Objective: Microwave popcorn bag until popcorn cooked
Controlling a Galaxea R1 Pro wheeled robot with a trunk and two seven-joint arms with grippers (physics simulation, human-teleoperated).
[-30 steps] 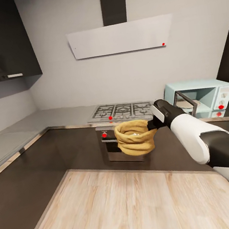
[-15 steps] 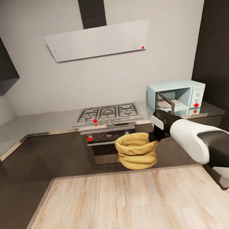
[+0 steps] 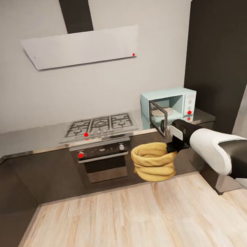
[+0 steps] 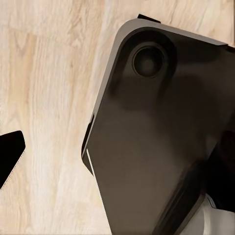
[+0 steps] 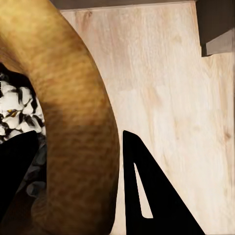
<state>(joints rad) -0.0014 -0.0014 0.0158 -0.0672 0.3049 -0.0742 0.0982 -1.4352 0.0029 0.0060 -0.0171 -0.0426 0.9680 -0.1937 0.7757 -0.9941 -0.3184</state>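
Between right gripper [image 5: 78,196] fingers: popcorn bag [image 3: 154,161] (rim pinched).

Microwave [image 3: 171,104] on countertop [image 3: 23,139], right of hob [image 3: 98,126]

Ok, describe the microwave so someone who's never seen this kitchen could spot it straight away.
Find the gas hob under the white hood. On the countertop just right of it, beside the tall dark cabinet, stands the microwave. It is the one pale mint-blue box there, its dark glass door swung open.

Tan popcorn bag [image 3: 153,161], mint-blue microwave [image 3: 170,106]
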